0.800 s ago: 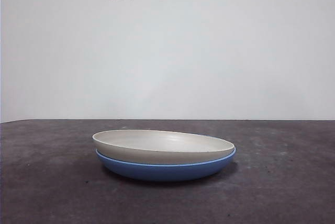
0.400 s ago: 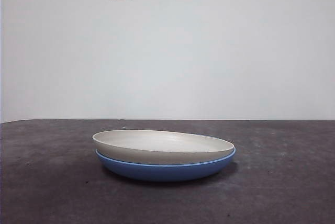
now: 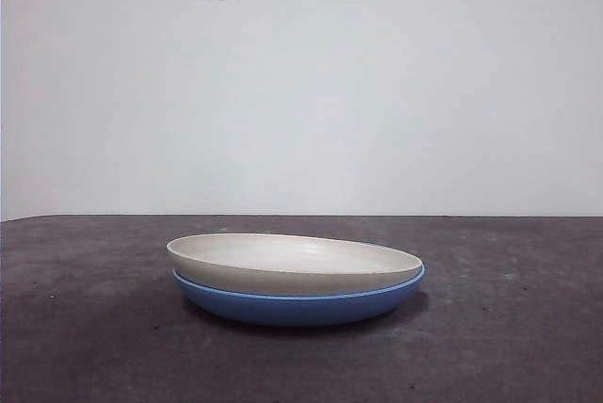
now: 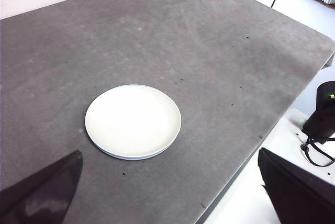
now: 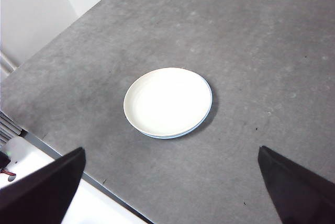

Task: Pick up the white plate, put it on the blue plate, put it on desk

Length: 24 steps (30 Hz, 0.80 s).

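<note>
White plate (image 3: 294, 262) nested in blue plate (image 3: 300, 304), mid-tabletop (image 3: 509, 346); left end effector (image 4: 167, 203) and right end effector (image 5: 172, 198) both open, high above, neither clearly nearer.

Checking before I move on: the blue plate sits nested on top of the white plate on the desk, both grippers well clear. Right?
Not quite: the order is reversed. The front view shows the white plate nested on top of the blue plate on the desk. Both grippers are well clear.
</note>
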Available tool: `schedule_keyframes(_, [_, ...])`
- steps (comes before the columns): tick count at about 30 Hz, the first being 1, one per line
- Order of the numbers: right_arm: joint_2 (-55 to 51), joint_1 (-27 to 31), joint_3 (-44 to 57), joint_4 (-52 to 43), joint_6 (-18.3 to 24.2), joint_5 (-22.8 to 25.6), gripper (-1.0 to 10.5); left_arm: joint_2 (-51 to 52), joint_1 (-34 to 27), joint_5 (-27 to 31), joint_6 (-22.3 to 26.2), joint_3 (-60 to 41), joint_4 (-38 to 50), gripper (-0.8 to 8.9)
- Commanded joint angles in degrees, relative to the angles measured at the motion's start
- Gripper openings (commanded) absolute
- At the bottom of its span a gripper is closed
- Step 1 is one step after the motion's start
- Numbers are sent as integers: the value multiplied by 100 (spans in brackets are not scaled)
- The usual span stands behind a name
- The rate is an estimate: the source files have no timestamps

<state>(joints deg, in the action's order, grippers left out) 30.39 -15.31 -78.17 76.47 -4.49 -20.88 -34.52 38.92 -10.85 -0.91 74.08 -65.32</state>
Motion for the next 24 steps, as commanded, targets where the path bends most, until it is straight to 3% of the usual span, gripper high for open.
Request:
schedule_keyframes(1, [20,-20,-92,295,68,-2,214,-22,44,-9,24,74,57,382])
schedule_keyframes(2, [20,-20,-92,286,70,-2,65,-22,44,-9,24,74,57,247])
schedule_keyframes(3, [20,-20,-92,275,72,2,-4,-22,44,-9,22,74,57,122])
schedule_keyframes(4, [20,-20,-92,254,68,-2,21,-22,44,-9,17,74,59,2])
schedule_keyframes(24, [20,-20,-92,138,68,-4,20,-26,-72,-9,22,50,70,27])
